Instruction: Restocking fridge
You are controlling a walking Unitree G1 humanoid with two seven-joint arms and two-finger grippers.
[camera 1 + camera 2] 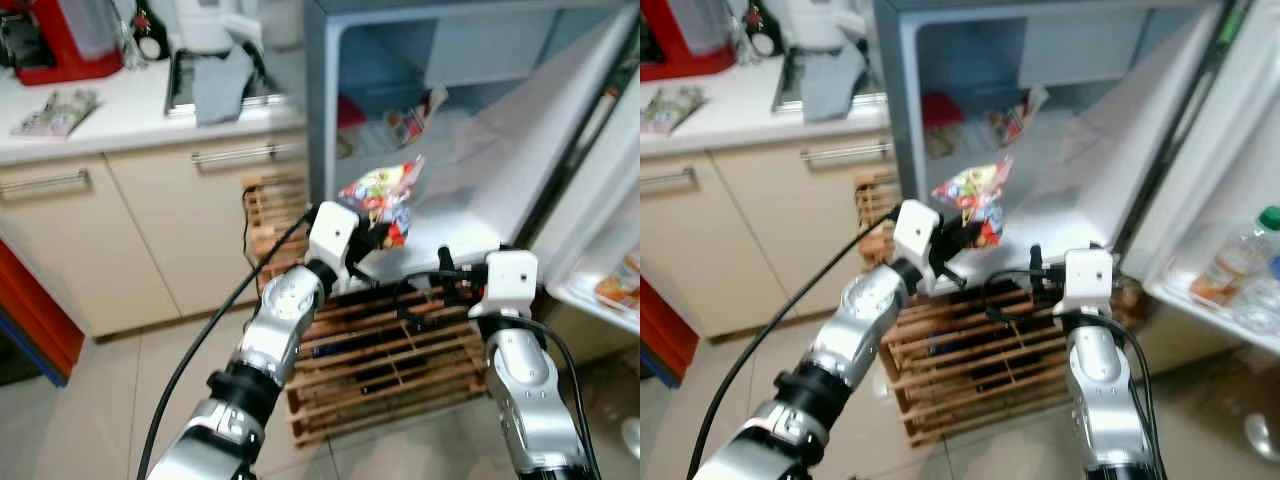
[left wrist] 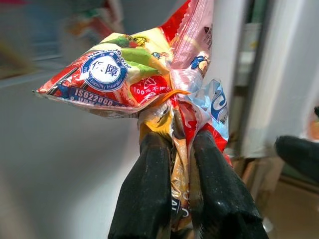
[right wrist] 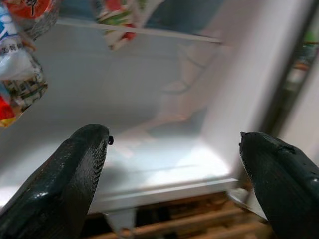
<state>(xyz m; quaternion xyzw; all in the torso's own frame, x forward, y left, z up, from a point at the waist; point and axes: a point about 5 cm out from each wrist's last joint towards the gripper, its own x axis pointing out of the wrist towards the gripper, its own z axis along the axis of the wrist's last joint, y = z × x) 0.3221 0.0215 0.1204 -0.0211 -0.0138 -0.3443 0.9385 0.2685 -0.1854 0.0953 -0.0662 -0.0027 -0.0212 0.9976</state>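
The left hand (image 1: 385,228) is raised in front of the open white fridge (image 1: 470,190), its two black fingers (image 2: 149,189) pressed together on the crumpled lower end of a shiny multicoloured plastic snack packet (image 2: 139,84). The packet stands up above the fingertips, just outside the fridge's open compartment and above its pale bottom shelf (image 3: 149,124). The right hand (image 1: 445,275) is held beside it, lower and nearer the fridge door (image 1: 1230,200), with its black fingers (image 3: 75,174) spread wide apart and nothing between them. Further back in the compartment lies another colourful packet (image 1: 410,120). A clear plastic bottle with a green cap (image 1: 1240,260) stands in the door shelf. A slatted wooden pallet (image 1: 380,360) lies on the floor under the fridge, beside cream cabinets under a white worktop (image 1: 120,115).
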